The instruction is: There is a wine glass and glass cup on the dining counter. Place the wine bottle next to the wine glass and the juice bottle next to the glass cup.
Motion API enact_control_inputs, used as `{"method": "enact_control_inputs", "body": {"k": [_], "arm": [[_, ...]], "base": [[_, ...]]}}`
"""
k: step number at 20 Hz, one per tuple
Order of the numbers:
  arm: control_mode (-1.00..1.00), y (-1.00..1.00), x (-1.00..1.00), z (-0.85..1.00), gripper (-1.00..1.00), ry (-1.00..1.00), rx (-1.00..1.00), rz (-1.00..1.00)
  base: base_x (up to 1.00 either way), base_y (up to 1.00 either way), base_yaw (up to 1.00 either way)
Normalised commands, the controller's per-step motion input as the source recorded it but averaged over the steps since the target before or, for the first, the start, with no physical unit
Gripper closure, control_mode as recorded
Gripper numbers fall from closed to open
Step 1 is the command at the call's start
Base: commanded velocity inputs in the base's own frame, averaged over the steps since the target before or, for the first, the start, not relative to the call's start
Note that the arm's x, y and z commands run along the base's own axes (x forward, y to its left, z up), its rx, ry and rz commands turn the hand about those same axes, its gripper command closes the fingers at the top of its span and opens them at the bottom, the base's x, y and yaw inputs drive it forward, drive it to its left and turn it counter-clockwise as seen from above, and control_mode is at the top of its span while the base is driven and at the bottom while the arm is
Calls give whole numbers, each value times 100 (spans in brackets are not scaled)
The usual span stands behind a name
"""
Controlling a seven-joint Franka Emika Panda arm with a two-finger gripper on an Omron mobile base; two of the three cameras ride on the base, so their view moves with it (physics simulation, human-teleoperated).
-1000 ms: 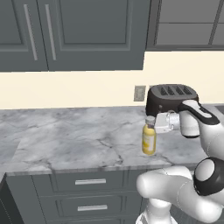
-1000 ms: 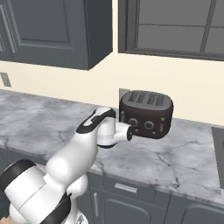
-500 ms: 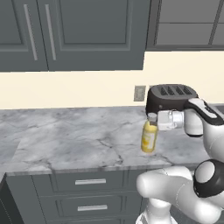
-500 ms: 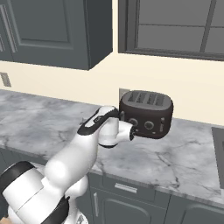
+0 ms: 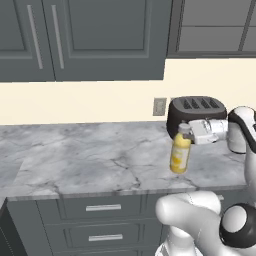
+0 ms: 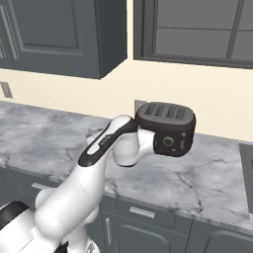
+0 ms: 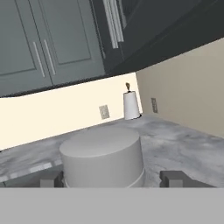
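Observation:
The juice bottle (image 5: pixel 180 155), yellow-orange with a pale cap, hangs slightly tilted just above the marble worktop (image 5: pixel 90 155), in front of the toaster. My gripper (image 5: pixel 189 131) reaches in level from the right and is shut on its cap. In the hand view the pale cap (image 7: pixel 103 155) sits large between my gripper's (image 7: pixel 113 179) two dark fingertips (image 7: pixel 177 178). The wine glass, glass cup, wine bottle and dining counter are out of view.
A dark toaster (image 5: pixel 196 111) stands right behind the bottle against the wall, just right of a wall outlet (image 5: pixel 159 106). Dark upper cabinets (image 5: pixel 75 35) hang overhead. A paper towel roll (image 7: pixel 131 105) stands at the far end of the worktop.
The bottle has risen a little off the worktop and shifted right toward the toaster, carried by my hand. The jaws have kept their width.

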Motion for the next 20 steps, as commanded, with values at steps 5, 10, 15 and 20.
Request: {"method": "enact_control_inputs", "body": {"k": [5,10,15,20], "arm": [[-100,0,-63,39,100,-9,0,2],[-100,0,-64,35,100,-18,0,0],[-100,0,-57,40,100,-9,0,0],[-100,-4,-44,40,100,0,0,0]], "base": [[0,0,0],[0,0,0],[0,0,0],[0,0,0]]}}
